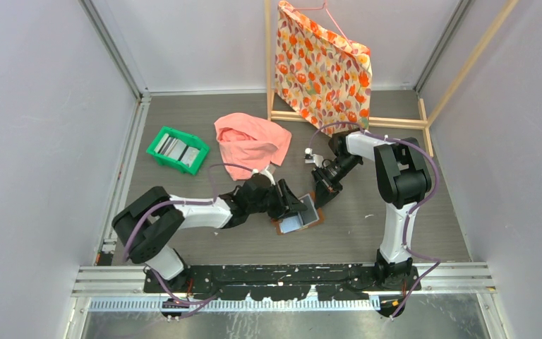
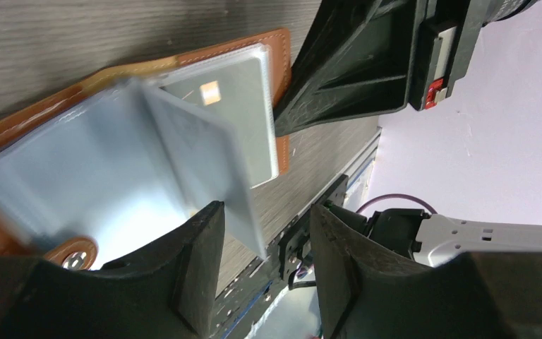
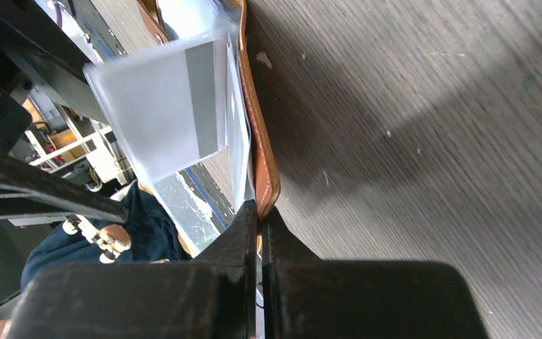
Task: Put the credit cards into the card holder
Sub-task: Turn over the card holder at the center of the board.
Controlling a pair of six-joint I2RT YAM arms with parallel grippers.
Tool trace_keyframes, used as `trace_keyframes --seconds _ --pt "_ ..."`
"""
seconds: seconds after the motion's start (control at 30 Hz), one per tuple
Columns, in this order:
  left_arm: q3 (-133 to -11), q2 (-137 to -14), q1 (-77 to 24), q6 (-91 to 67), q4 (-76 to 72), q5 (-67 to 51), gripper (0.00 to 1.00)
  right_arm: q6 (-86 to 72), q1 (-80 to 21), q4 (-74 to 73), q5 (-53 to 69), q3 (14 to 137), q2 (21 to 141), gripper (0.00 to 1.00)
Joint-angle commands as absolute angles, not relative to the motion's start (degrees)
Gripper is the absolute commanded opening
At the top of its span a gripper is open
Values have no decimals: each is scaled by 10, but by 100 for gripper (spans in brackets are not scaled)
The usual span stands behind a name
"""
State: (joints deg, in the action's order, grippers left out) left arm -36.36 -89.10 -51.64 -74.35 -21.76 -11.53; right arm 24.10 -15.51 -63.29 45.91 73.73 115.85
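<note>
Top view: my left tool (image 1: 291, 205) and right tool (image 1: 323, 196) meet over the card holder (image 1: 293, 224), which lies open on the surface (image 1: 374, 233). A clear page of the holder stands tilted between them.

Left wrist: I worry the half-turned page (image 2: 197, 159) could fall back if not pushed over. The left tool's jaws stand apart, with the page's corner in the gap just ahead.

Right wrist: the jaws are together, clamped on the card holder's leather edge (image 3: 262, 162) right at the tips. If that pinch slips, the pocket may shift away.
</note>
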Motion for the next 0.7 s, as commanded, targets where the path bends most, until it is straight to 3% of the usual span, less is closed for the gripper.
trace_keyframes --seconds 0.0,0.23,0.4,0.57,0.67 --pt "-407 -927 -519 -737 -290 -150 49 251 -155 -645 473 754 1134 3" --pt "-449 -967 -519 -729 -295 -173 52 254 -154 -647 474 754 1132 10" --pt "-444 -960 -514 -704 -295 -175 52 258 -153 -648 462 756 1117 22" --pt "-442 -864 -490 -593 -181 -154 53 255 -150 -631 427 745 1082 37" --pt "-460 -793 -470 -492 -63 -123 54 255 -150 -622 402 740 1062 41"
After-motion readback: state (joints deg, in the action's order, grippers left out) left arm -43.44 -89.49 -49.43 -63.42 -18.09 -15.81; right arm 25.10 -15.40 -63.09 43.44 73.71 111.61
